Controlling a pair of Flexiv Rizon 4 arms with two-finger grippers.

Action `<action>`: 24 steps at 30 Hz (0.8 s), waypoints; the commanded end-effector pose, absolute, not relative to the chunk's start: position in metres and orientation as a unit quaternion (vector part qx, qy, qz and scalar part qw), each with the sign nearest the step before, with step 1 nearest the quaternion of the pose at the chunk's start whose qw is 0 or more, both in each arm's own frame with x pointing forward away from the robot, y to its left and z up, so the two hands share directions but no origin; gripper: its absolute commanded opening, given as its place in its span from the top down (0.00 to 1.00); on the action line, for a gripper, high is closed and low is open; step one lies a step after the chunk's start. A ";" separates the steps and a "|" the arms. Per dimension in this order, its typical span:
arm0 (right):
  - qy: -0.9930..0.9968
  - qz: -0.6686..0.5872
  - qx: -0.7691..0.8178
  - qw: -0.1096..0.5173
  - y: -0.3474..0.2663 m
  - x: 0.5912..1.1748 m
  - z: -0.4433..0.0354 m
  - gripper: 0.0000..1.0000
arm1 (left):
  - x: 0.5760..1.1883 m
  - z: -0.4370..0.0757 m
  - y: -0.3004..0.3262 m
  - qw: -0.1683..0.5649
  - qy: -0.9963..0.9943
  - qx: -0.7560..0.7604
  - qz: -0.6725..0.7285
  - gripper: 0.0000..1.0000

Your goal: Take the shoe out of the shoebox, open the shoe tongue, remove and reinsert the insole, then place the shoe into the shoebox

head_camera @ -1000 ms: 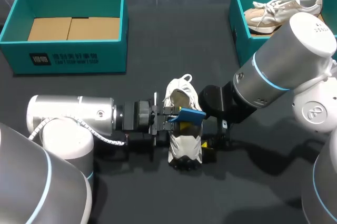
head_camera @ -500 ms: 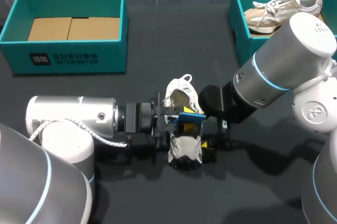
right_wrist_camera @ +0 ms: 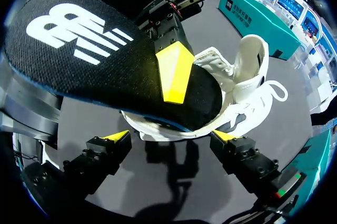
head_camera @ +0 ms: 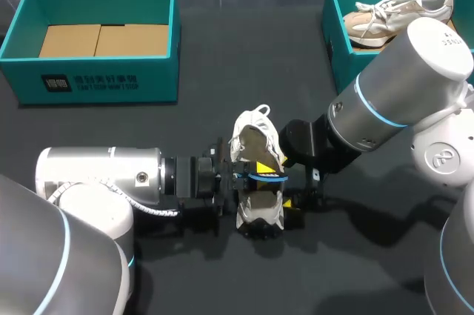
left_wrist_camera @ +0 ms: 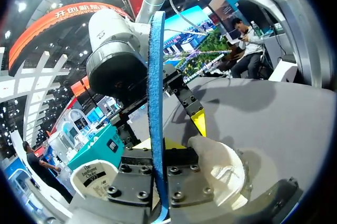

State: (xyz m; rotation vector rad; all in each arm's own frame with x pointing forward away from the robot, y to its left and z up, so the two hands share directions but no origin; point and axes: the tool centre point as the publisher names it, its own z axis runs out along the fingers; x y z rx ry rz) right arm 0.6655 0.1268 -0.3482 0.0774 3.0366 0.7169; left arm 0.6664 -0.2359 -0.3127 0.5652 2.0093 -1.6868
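2nd shoe [head_camera: 392, 15] in rt box [head_camera: 337, 55]

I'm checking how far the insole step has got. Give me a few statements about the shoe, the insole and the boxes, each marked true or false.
1. The left gripper is shut on the black insole with a blue edge. True.
2. The white lace-up shoe lies inside a shoebox. False: it stands on the dark table, between the two arms.
3. The teal shoebox at the far left holds a shoe. False: that shoebox shows only brown cardboard inside.
4. A beige-and-white sneaker lies in the teal shoebox at the far right. True.
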 end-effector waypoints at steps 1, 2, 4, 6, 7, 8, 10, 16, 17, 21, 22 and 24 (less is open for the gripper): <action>0.973 0.230 0.025 0.011 0.127 0.664 -0.350 0.00 | 0.677 -0.321 -0.240 0.235 0.729 0.216 -0.605 1.00; 0.973 0.230 0.025 0.011 0.127 0.664 -0.350 0.00 | 0.679 -0.323 -0.240 0.239 0.729 0.218 -0.603 1.00; 0.973 0.230 0.025 0.011 0.127 0.664 -0.350 0.00 | 0.683 -0.327 -0.240 0.244 0.731 0.223 -0.597 1.00; 0.973 0.230 0.025 0.011 0.127 0.664 -0.350 0.00 | 0.688 -0.331 -0.240 0.248 0.733 0.227 -0.591 1.00; 0.973 0.230 0.025 0.011 0.127 0.664 -0.350 0.00 | 0.690 -0.333 -0.239 0.249 0.733 0.227 -0.591 1.00; 0.973 0.230 0.025 0.011 0.127 0.664 -0.350 0.00 | 0.692 -0.334 -0.239 0.250 0.734 0.226 -0.589 1.00; 0.973 0.230 0.025 0.011 0.127 0.664 -0.350 0.00 | 0.694 -0.336 -0.239 0.251 0.737 0.229 -0.584 1.00; 0.973 0.230 0.025 0.011 0.127 0.664 -0.350 0.00 | 0.699 -0.341 -0.239 0.255 0.741 0.232 -0.576 1.00; 0.973 0.230 0.025 0.011 0.127 0.664 -0.350 0.00 | 0.699 -0.341 -0.239 0.255 0.741 0.232 -0.576 1.00; 0.973 0.230 0.025 0.011 0.127 0.664 -0.350 0.00 | 0.697 -0.338 -0.240 0.252 0.741 0.234 -0.577 1.00; 0.973 0.230 0.025 0.011 0.127 0.664 -0.350 0.00 | 0.695 -0.337 -0.240 0.251 0.740 0.235 -0.578 1.00; 0.973 0.230 0.025 0.011 0.127 0.664 -0.350 0.00 | 0.692 -0.333 -0.239 0.251 0.738 0.236 -0.581 0.98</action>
